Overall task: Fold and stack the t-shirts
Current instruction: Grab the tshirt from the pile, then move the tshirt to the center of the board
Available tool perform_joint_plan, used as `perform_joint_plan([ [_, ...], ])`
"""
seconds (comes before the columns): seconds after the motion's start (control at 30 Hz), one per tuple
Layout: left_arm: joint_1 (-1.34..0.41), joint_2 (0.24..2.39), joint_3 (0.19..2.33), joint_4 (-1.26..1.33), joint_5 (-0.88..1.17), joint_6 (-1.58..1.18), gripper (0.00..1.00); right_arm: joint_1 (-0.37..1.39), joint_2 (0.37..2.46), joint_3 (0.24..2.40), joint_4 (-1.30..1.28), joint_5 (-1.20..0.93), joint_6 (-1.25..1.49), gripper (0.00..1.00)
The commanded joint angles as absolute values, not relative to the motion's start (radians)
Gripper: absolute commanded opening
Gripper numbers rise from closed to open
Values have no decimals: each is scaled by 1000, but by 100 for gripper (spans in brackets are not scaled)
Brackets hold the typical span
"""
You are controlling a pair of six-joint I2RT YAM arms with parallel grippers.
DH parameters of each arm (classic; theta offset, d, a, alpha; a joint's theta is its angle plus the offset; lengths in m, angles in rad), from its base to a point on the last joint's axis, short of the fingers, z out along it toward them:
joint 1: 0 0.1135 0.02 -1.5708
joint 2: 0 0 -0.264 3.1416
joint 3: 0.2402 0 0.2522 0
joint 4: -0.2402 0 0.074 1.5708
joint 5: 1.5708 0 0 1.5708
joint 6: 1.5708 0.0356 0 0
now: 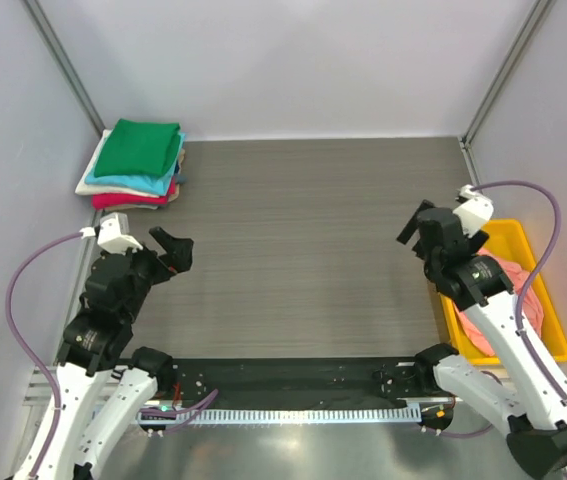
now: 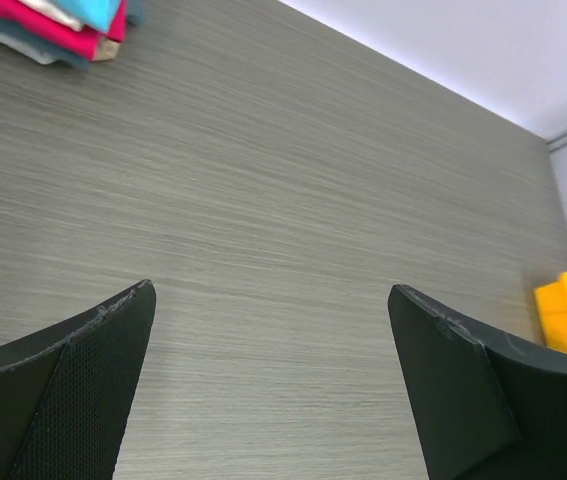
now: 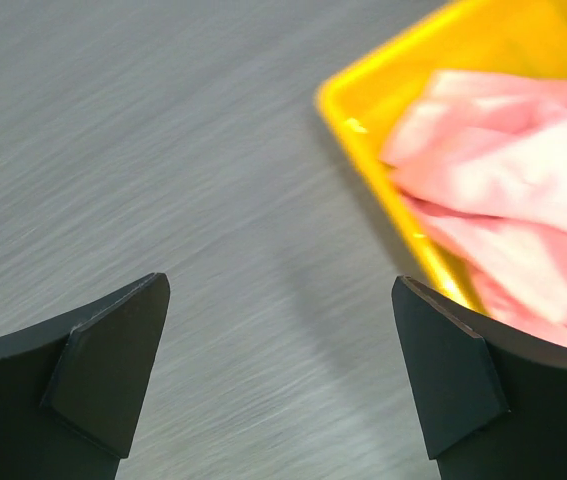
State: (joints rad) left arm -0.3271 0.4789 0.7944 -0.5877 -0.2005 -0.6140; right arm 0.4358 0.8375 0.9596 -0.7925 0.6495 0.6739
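Note:
A stack of folded t-shirts (image 1: 135, 165) lies at the table's far left corner, green on top, then teal, cream and red-pink; its edge shows in the left wrist view (image 2: 58, 25). A crumpled salmon-pink t-shirt (image 3: 508, 190) lies in the yellow bin (image 1: 553, 320) on the right. My left gripper (image 1: 175, 250) hovers open over bare table near the left edge, nothing between its fingers. My right gripper (image 1: 425, 232) is open beside the bin's left rim, holding nothing.
The table (image 1: 303, 250) is grey wood-grain, with walls on the left, back and right. The yellow bin (image 3: 383, 110) sits against the right wall. Both arm bases stand on a dark strip at the near edge.

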Motion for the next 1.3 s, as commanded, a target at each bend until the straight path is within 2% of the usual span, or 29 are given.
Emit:
perform_joint_plan([
  [0.0,-330,474,778,-609,-236,-557,100,225,876,1003,-885,682,666,100],
  [0.03,-336,476,766,-621,-285,-554,100,140,897,999,-884,546,649,100],
  [0.1,-348,472,762,-647,-324,-567,100,-47,980,985,-884,459,623,100],
  [0.23,-368,453,749,-630,-308,-571,100,-216,1110,936,-812,405,615,100],
  [0.3,-377,445,747,-630,-313,-571,100,-322,1197,910,-726,278,601,100],
  [0.53,-385,422,747,-643,-333,-571,100,-409,1414,896,-600,258,612,95],
  [0.57,-384,422,747,-646,-334,-571,100,-417,1422,890,-588,261,612,93],
  [0.67,-384,426,746,-646,-336,-572,100,-428,1450,885,-554,233,617,64],
  [0.7,-385,428,746,-644,-336,-574,100,-428,1450,890,-539,207,611,30],
  [0.77,-384,431,744,-643,-334,-575,100,-425,1430,906,-537,199,595,7],
  [0.8,-383,434,744,-641,-333,-575,100,-417,1411,937,-544,207,582,1],
  [0.87,-383,437,744,-641,-330,-574,100,-356,1370,1001,-586,288,551,1],
  [0.97,-384,443,744,-637,-301,-561,100,-229,1292,1217,-704,403,538,1],
  [1.0,-383,443,745,-635,-296,-554,100,-128,1284,1367,-759,396,535,1],
  [1.07,-383,449,747,-634,-288,-549,100,-10,1293,1535,-802,320,534,1],
  [1.1,-383,452,750,-634,-294,-546,100,97,1299,1692,-805,257,520,1],
  [1.2,-383,453,762,-653,-322,-540,100,195,1339,1968,-834,112,552,1],
  [1.27,-383,451,767,-667,-328,-537,100,204,1339,2038,-834,59,597,1],
])
